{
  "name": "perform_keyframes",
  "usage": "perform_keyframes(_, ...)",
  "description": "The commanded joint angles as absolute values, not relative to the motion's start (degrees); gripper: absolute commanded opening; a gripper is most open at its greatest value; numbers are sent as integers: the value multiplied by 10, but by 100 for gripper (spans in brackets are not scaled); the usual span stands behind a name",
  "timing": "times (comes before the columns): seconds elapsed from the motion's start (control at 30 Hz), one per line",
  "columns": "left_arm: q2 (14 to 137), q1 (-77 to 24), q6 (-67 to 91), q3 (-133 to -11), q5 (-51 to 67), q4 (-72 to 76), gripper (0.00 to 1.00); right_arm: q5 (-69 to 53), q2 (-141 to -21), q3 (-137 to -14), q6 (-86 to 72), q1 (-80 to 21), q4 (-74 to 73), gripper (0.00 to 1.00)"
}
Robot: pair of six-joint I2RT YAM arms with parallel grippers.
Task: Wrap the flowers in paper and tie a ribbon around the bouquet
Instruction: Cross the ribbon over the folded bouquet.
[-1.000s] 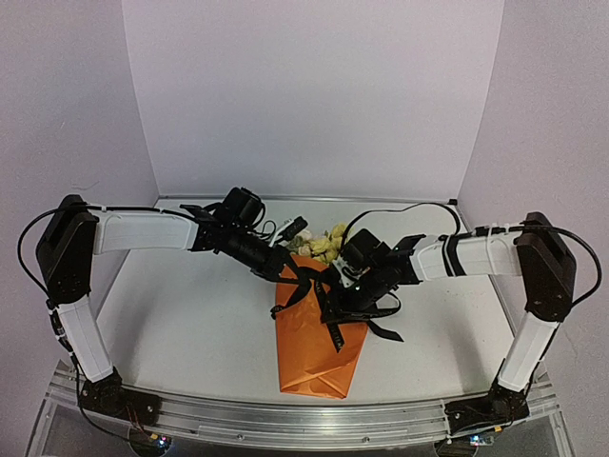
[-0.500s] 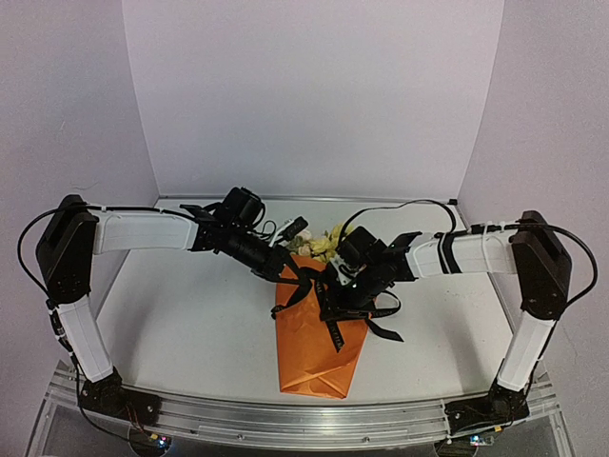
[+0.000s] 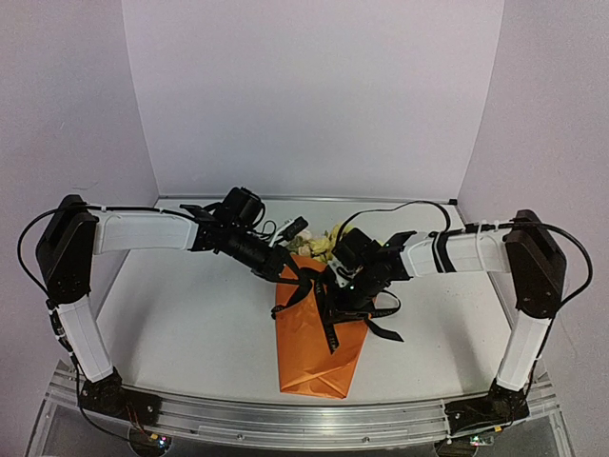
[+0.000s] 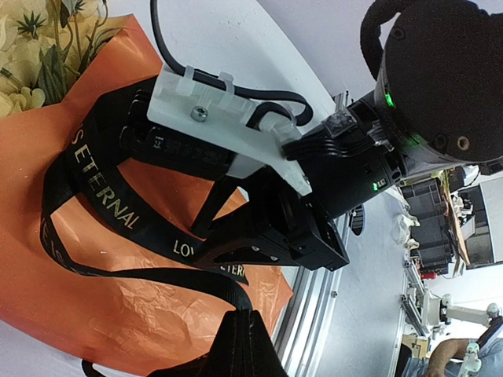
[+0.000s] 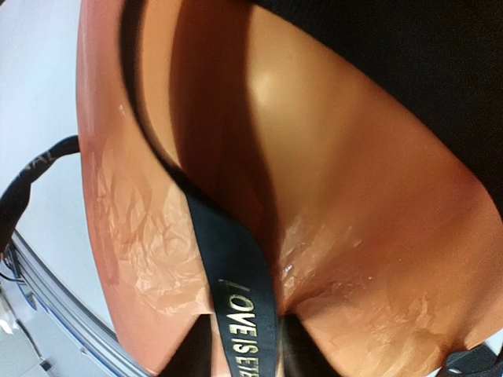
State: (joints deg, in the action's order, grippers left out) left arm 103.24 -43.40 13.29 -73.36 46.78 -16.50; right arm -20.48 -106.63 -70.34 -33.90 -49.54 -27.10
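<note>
The orange paper cone (image 3: 314, 347) lies on the white table (image 3: 181, 314), with pale yellow flowers (image 3: 324, 246) poking out at its 12 o'clock end. The long black ribbon with gold letters (image 4: 102, 200) loops loosely over it. The left pincer (image 4: 244, 347), at the cone's 10 o'clock, is shut tight on one strand. The right pincer (image 5: 245, 349), at 2 o'clock, has a strand between its fingers; I cannot tell if it pinches yet. If it misses, the loop could slip loose. A hard pull could crumple the paper.

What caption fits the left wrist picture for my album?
Left pincer pinches the lettered black ribbon looped over orange paper, flowers peeking out, right arm close by.
</note>
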Motion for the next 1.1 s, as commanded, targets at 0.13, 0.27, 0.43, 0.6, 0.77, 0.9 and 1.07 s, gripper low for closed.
perform_keyframes(0.13, 1013, -432, 126, -744, 494, -156, 0, -212, -1067, -742, -357, -501, -276, 0)
perform_keyframes(0.27, 1012, -432, 131, -743, 511, -156, 0, -223, -1089, -773, -389, -501, -265, 0)
perform_keyframes(0.43, 1002, -432, 137, -727, 522, -157, 0, -223, -1121, -800, -434, -492, -230, 0)
perform_keyframes(0.6, 1006, -443, 174, -714, 525, -122, 0, -216, -1077, -761, -423, -490, -221, 0)
perform_keyframes(0.77, 1030, -481, 198, -732, 501, -100, 0, -175, -991, -673, -407, -490, -216, 0)
perform_keyframes(0.9, 1055, -500, 198, -745, 483, -101, 0, -140, -951, -631, -396, -490, -244, 14)
perform_keyframes(1.07, 1050, -502, 197, -748, 458, -98, 0, -167, -989, -633, -394, -490, -192, 48)
